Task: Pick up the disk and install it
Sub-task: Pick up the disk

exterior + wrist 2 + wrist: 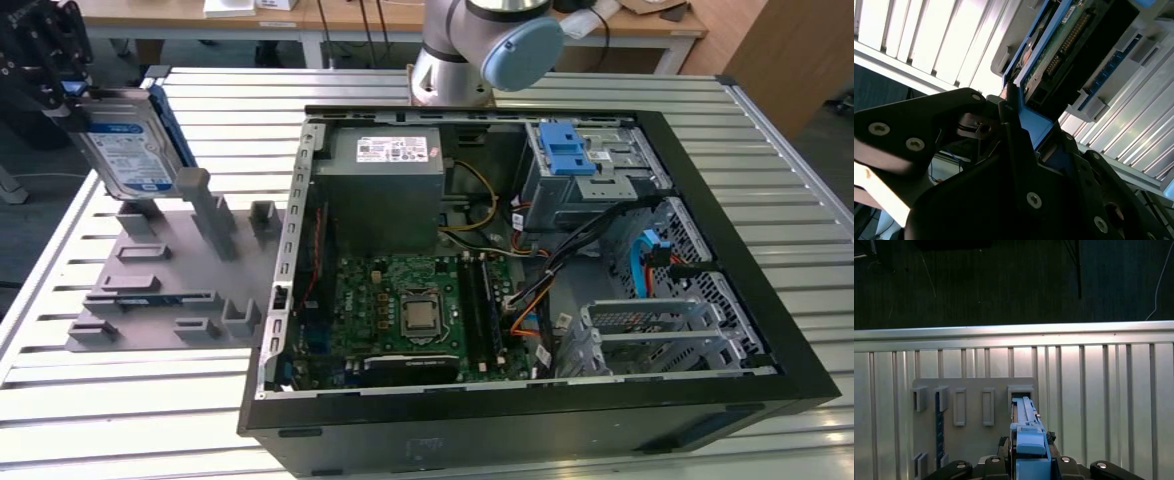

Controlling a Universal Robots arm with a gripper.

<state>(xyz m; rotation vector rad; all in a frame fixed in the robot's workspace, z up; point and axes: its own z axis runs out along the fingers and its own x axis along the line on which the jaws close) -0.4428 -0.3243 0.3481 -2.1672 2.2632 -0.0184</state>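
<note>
Now clamping the disk's (127, 150) blue edge in the gripper (64, 95), upright at upper left, likely for clearing the grey rack (160, 300).

Grey posts (214, 220) stand just under the disk (127, 150).

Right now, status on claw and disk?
Claw shut on the disk. Disk upright at the grey fixture, on the exterior view's left of the open case. Fixture posts stand between disk and case.

Silvery metal disk (124, 148), glossy blue plastic bracket (1030, 442), matt grey rack (167, 295).
</note>
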